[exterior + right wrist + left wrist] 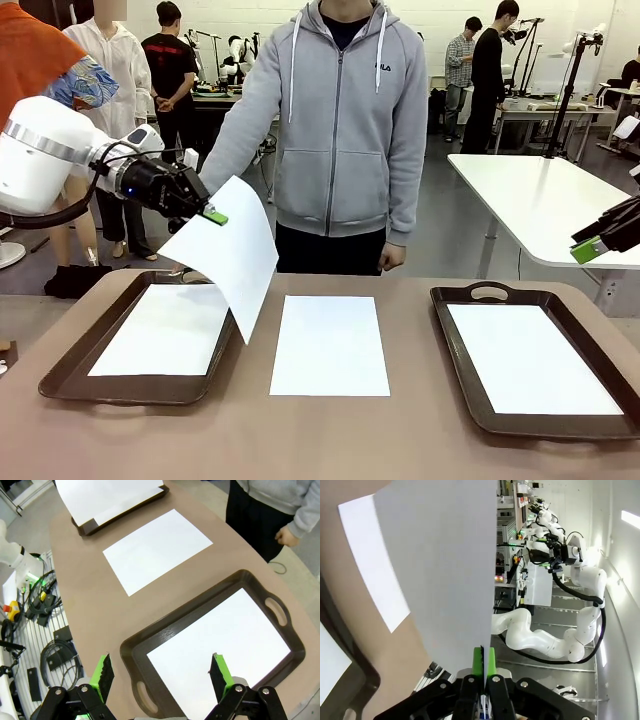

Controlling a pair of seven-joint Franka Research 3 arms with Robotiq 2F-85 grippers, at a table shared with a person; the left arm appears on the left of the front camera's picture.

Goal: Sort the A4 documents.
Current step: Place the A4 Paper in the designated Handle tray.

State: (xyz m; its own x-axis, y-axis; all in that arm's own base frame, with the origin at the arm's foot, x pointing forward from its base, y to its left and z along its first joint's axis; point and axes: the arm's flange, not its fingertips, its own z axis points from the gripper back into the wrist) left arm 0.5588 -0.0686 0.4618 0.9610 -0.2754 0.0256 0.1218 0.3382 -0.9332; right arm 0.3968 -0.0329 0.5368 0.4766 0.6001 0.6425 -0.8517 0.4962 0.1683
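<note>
My left gripper (212, 214) is shut on the top edge of a white A4 document (225, 255) that hangs curled above the left dark brown tray (70, 365). In the left wrist view the held sheet (445, 565) rises from between the closed green pads (483, 662). Another sheet (165, 330) lies flat in the left tray. A third sheet (330, 343) lies on the table between the trays. The right tray (455, 345) holds a sheet (530, 357). My right gripper (590, 248) hovers open at the right edge, high above the right tray (135, 650) and its sheet (220, 645).
A person in a grey hoodie (340, 130) stands at the far side, one arm reaching toward the left tray, the other hand (286, 535) hanging by the table edge. The brown table (330, 440) has bare room in front of the trays. Cables (50, 630) lie beside the table.
</note>
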